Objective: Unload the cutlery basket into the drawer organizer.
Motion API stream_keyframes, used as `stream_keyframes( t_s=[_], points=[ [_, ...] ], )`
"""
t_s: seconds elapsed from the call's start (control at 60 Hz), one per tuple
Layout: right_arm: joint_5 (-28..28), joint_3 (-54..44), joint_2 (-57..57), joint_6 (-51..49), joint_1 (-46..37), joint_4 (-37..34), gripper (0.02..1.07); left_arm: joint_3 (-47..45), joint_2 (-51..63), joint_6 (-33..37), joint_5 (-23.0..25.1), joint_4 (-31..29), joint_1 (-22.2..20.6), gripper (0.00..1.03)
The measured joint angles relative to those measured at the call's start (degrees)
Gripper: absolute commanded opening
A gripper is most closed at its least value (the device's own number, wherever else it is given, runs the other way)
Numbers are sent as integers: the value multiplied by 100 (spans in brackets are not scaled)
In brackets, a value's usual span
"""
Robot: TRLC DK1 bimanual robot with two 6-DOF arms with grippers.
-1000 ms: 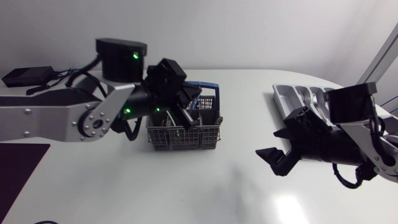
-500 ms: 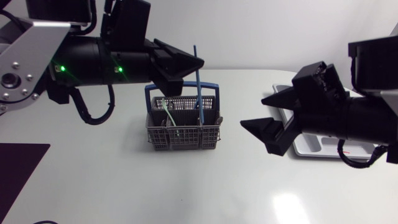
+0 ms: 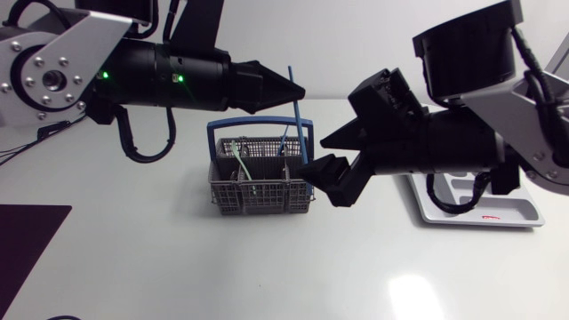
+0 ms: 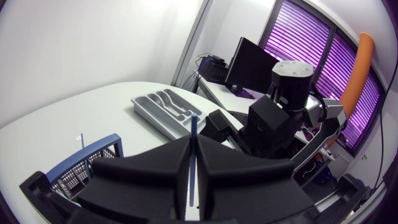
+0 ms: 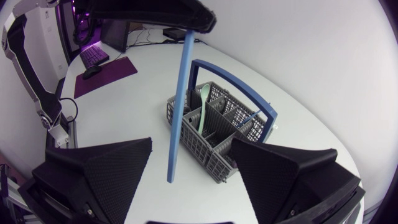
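Closest to me, on the white table (image 3: 178, 267), the right gripper (image 5: 191, 149) hangs with its two broad fingers (image 5: 93, 177) spread wide and nothing between them touching. Just ahead of it a long blue utensil (image 3: 297, 116) hangs upright in the air, its lower end free and near those open fingertips, though I can't tell whether they meet it. Behind the utensil sits the grey wire cutlery basket (image 3: 258, 191) with its blue handle arched over the top. A pale green utensil (image 5: 203, 102) and another thin blue piece (image 5: 249, 118) stand in its compartments. Above the basket the left gripper (image 3: 284, 89) reaches in, its fingers pressed together on the upper end of the blue utensil. Off past the right arm lies the grey drawer organizer (image 3: 480, 213), well apart from the basket and partly hidden.
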Motion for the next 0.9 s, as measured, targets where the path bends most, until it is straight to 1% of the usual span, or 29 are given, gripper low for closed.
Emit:
stream_keyframes(
  t_s=[0.083,0.2,0.4,0.45,0.517,0.583,0.6,0.65,0.717,0.8,0.9],
  points=[
    [2,9,79,0,11,22,72,9,55,-55,15,-2,26,4],
    [0,46,146,0,11,116,50,13,76,-85,20,-2,26,4],
    [-101,146,264,0,90,160,24,15,76,-175,144,-4,81,4],
    [-105,149,280,2,111,157,16,15,76,-190,144,-4,105,4],
    [-107,151,295,2,125,157,9,15,76,-190,144,-4,120,4],
    [-107,151,295,2,144,155,8,15,76,-192,144,-4,151,4],
    [-107,151,295,2,144,155,8,15,76,-192,144,-2,157,5],
    [-109,151,295,2,149,151,8,15,76,-192,144,-4,184,15],
    [-87,151,295,22,155,151,8,15,76,-192,173,-46,195,23],
    [-85,151,295,20,201,116,8,15,76,-192,186,-46,201,39],
    [-219,149,297,17,306,52,8,39,76,-192,184,-59,219,54]
  ],
)
